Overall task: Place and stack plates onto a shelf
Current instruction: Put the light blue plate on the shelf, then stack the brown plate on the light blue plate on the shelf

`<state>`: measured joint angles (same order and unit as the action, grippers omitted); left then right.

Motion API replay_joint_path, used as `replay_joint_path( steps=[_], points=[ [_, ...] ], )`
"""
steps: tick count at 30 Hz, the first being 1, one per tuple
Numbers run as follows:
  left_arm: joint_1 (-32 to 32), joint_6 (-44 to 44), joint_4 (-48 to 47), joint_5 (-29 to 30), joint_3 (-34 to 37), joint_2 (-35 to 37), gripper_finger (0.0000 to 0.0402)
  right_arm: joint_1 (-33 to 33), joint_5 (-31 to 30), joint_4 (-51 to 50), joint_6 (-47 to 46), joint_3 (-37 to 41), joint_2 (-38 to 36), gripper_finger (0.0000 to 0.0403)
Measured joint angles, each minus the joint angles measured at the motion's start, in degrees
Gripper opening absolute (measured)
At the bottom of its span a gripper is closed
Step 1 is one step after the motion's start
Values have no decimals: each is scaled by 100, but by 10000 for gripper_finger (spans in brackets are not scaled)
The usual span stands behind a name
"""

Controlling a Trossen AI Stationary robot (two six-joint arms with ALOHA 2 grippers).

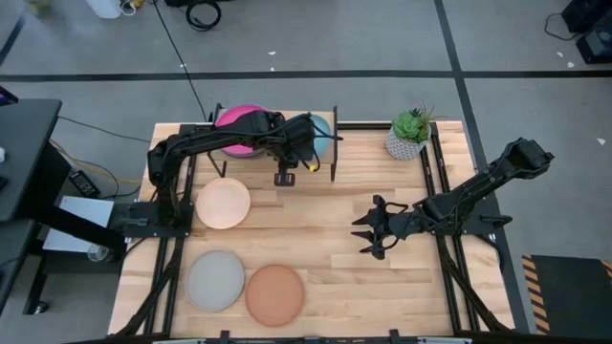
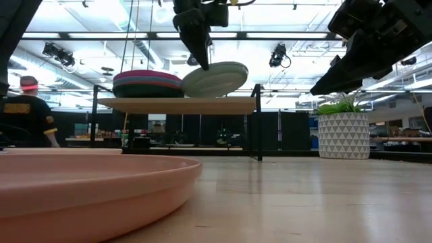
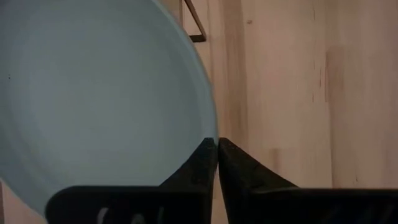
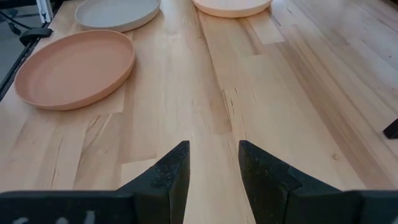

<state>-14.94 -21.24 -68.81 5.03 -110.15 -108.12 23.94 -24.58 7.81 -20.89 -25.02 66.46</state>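
The light blue plate (image 2: pixel 214 79) is being pinched at its rim by the closed left gripper (image 3: pixel 217 144), tilted over the shelf (image 2: pixel 177 104) at the table's far edge; levelling before release is advised; the right gripper (image 4: pixel 213 158) is waiting open.

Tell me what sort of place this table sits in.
Likely a robotics lab or workshop hall: ceiling lights hang on rigging, cables trail over the grey floor, and a person stands beyond the table.
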Motion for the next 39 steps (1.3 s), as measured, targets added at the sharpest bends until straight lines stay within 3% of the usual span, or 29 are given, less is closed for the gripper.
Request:
replay_joint_path(
  steps=[8, 27, 39],
  points=[
    [-133, 413, 157, -19, 0, -219, 24, -4, 0, 43, 49, 0, 1, 144],
    [-118, 258, 290, 147, 0, -407, 28, -4, 20, 112, 138, 0, 1, 144],
    [-86, 86, 293, 369, -7, -380, 138, -4, 20, 109, 138, 0, 1, 144]
  ],
)
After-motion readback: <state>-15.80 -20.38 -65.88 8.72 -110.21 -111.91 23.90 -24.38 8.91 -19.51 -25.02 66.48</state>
